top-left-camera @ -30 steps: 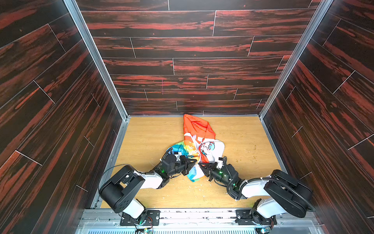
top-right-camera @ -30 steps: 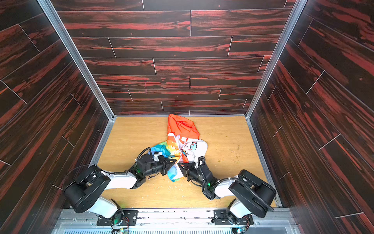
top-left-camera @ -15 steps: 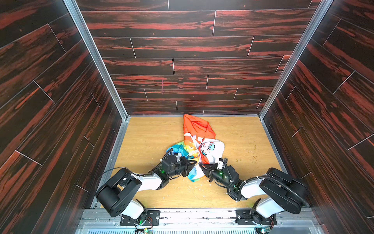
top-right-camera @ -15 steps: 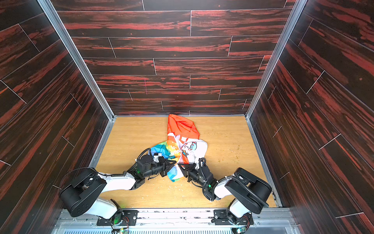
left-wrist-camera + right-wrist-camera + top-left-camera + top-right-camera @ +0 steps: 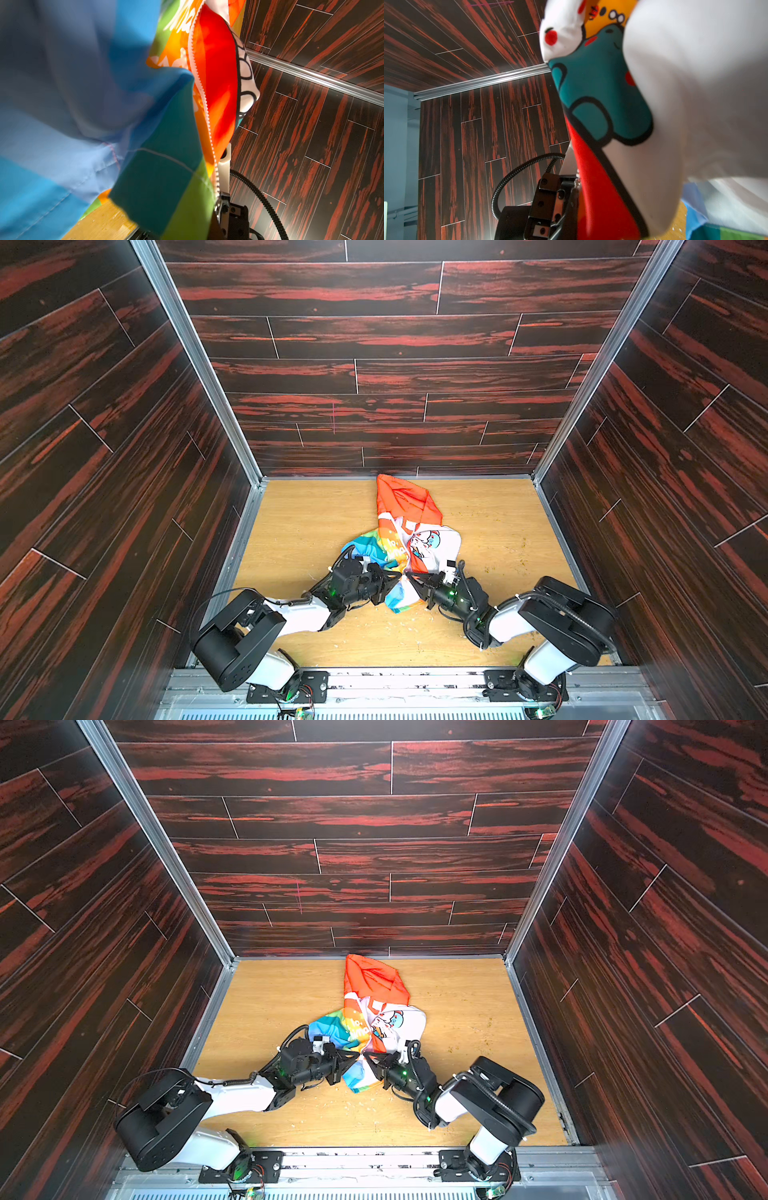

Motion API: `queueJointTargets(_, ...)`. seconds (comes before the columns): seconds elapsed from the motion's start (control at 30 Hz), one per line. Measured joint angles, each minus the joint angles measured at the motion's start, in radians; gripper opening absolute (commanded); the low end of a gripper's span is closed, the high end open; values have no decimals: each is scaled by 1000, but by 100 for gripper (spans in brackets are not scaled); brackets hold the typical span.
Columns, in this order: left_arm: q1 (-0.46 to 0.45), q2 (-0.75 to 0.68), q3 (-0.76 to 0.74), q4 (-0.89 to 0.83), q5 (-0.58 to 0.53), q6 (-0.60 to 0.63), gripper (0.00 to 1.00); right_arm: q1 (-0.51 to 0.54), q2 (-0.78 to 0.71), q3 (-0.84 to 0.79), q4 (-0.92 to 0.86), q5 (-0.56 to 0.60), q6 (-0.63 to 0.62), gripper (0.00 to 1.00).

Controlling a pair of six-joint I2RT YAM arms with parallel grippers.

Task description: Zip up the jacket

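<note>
The jacket [image 5: 409, 539] lies mid-table in both top views, orange hood [image 5: 374, 977] toward the back wall, its rainbow hem [image 5: 399, 599] bunched and raised near the front. My left gripper [image 5: 395, 576] and right gripper [image 5: 410, 576] meet tip to tip at the jacket's lower front, each shut on its cloth. In the left wrist view blue and green jacket [image 5: 162, 182] cloth hides my own jaws. A white zipper row [image 5: 204, 99] runs down to the other gripper's black fingers [image 5: 230, 209]. In the right wrist view white and red jacket [image 5: 654, 158] cloth hangs over the jaws.
Dark red wood-grain walls [image 5: 374, 377] enclose the wooden table [image 5: 299, 531] on three sides, with metal corner rails [image 5: 199, 364]. Small crumbs [image 5: 498, 568] lie scattered on the right of the table. The arm bases [image 5: 286, 689] sit on the front rail.
The right arm's elbow has shifted slightly inward. The grippers stay shut on the jacket, close together at its lower front, and the jacket has hardly moved.
</note>
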Motion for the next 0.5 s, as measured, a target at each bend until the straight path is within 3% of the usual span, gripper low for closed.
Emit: queueJointTargets(0.5, -3, 6, 4, -15, -1, 35, 0, -20, 51, -12, 76, -39, -3, 0)
